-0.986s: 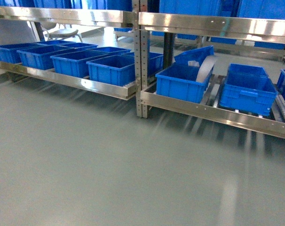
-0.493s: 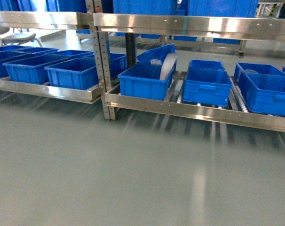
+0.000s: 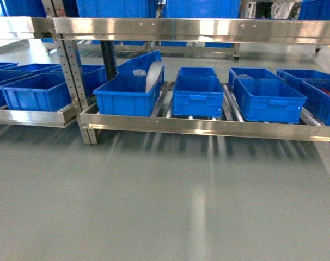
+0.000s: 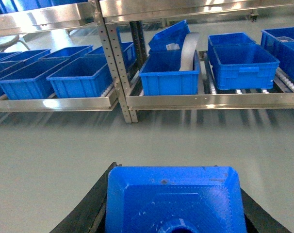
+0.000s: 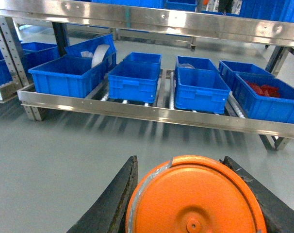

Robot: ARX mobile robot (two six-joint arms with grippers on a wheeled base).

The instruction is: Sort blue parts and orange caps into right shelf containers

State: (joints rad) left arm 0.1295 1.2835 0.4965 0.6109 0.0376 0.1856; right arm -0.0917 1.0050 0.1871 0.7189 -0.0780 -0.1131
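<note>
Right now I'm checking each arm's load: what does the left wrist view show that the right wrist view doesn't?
Only the left wrist view shows the faceted bright-blue block between the left gripper's black fingers. Only the right wrist view shows the round orange cap in the right gripper, and a bin of red pieces. Both show the stainless-steel shelf with blue plastic bins.

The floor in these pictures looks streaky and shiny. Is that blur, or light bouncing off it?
Head view: pale streaks on the floor below the shelf look like reflections, slightly smeared; the upper rail glares. Left wrist view: the blue part is close and soft. Right wrist view: the orange cap fills the bottom, while the containers stay fairly sharp.
</note>
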